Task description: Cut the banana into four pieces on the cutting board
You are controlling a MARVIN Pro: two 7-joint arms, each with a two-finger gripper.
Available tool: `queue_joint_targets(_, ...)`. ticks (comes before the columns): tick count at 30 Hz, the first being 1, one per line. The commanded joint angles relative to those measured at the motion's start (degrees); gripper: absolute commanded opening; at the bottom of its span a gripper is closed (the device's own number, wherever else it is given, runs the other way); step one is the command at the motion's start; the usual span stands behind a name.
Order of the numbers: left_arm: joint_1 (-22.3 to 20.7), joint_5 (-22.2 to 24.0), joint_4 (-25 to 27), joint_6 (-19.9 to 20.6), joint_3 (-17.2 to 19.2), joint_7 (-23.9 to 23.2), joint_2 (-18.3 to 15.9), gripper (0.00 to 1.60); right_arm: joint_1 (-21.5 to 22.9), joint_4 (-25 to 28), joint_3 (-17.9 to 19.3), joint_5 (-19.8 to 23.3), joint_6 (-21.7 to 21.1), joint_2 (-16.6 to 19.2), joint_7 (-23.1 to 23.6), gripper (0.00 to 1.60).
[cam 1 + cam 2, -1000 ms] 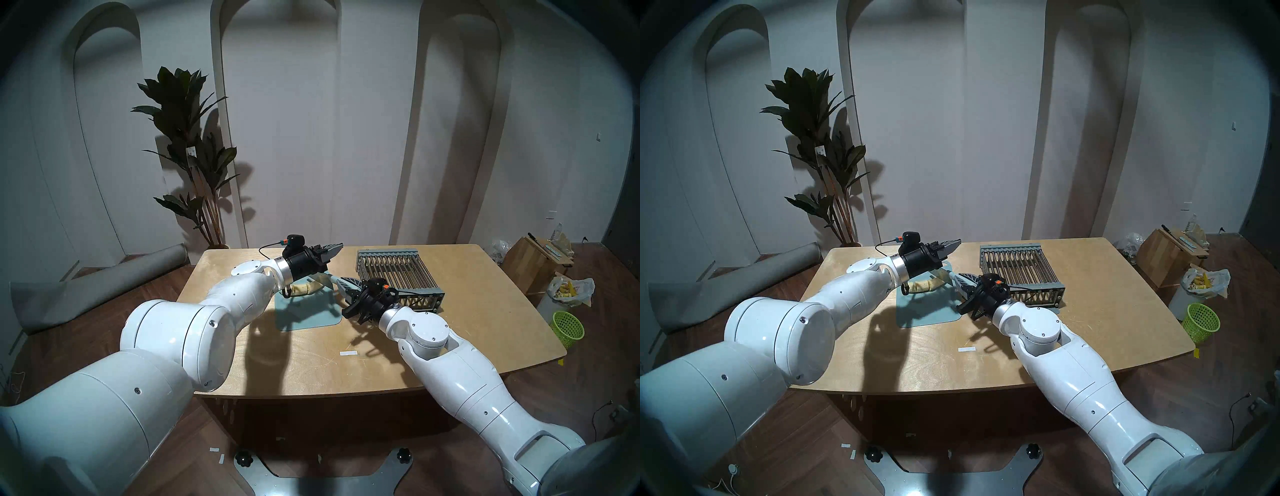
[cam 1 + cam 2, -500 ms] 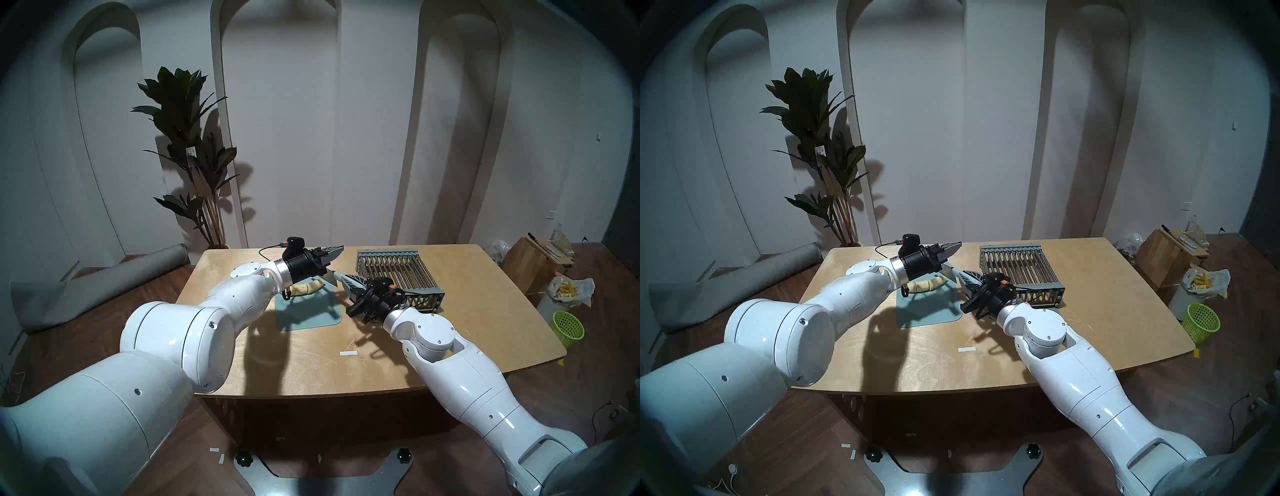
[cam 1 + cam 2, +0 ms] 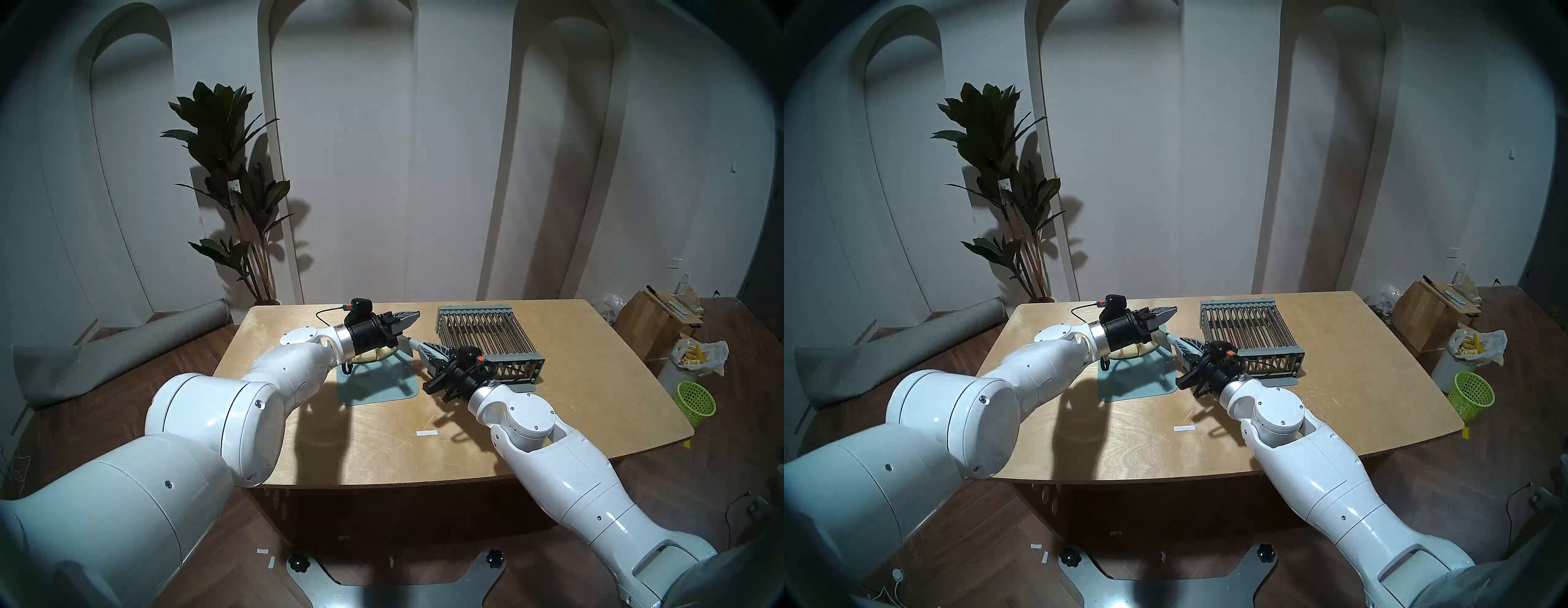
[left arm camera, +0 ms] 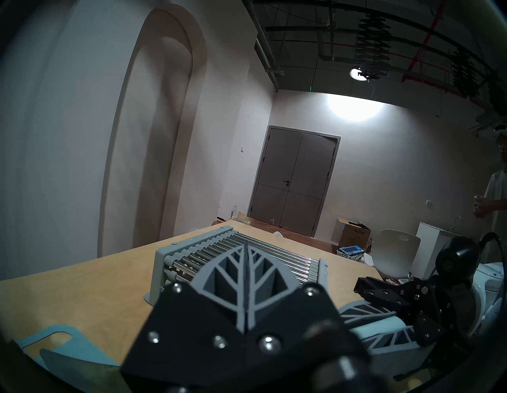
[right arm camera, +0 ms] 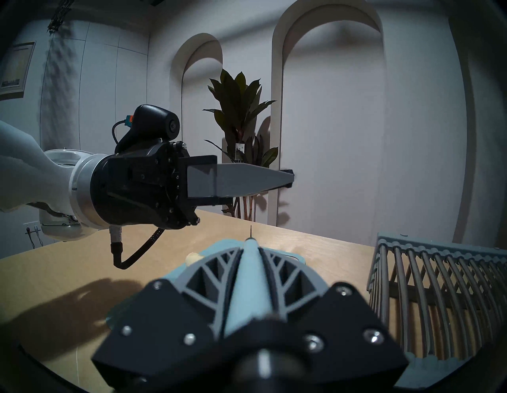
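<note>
The banana [image 3: 374, 355] [image 3: 1132, 350] lies pale on the far end of the blue-grey cutting board [image 3: 382, 388] [image 3: 1140, 384], mostly hidden under my left wrist. In the right wrist view only the banana's tip [image 5: 193, 258] shows. My left gripper [image 3: 415, 314] [image 4: 246, 248] [image 5: 288, 178] is shut and empty, hovering above the board's far end and pointing at the rack. My right gripper [image 3: 421, 347] [image 3: 1177, 340] [image 5: 250, 244] is shut on a knife's pale handle [image 5: 247, 277]. Its blade [image 3: 406, 342] sits just right of the banana, above the board's far right corner.
A grey slatted rack [image 3: 488, 335] [image 5: 439, 277] stands close behind my right wrist on the wooden table [image 3: 572, 382]. A white tape strip [image 3: 426, 433] lies near the table's front. On the floor at the right stand a green basket [image 3: 695, 401], a bagged bin and a box.
The right gripper has drawn the knife back to the right, off the banana. My left arm has shifted slightly left and now covers most of the banana.
</note>
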State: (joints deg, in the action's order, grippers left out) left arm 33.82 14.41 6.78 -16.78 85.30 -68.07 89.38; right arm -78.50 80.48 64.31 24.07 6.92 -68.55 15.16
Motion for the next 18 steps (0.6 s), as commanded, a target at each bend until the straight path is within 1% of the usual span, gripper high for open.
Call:
queue_joint_targets(1,-0.18,-0.67,0.47,-0.7,-0.65,0.02,-0.25,0.0,0.63,0.58,0.23,0.51,1.23,-0.75,0.36,0.0)
queue_joint_targets(7,0.39,-1.77,0.53,-1.41,-1.7,0.28,-0.28,0.0,0.64,-0.07,0.17,0.83,1.47,-0.89,0.53,0.0)
queue_joint_targets(8,0.62,-2.63,0.68,-1.98,-2.53,0.21,-0.34,0.0,0.74,-0.45,0.11,0.87,1.59,-1.01,0.64,0.0)
queue_joint_targets(10,0.8,-3.05,0.63,-2.11,-2.88,0.38,-0.38,0.0,0.79,-0.6,0.11,0.91,1.63,-1.07,0.69,0.0)
queue_joint_targets(11,1.07,-4.44,0.83,-3.05,-4.16,0.69,-0.56,0.0,0.88,-0.88,0.12,0.95,1.66,-1.17,0.79,0.0)
queue_joint_targets(18,1.37,-6.06,0.72,-3.62,-5.61,0.78,-0.91,0.0,1.12,-1.77,0.21,1.11,1.92,-1.54,1.1,0.0)
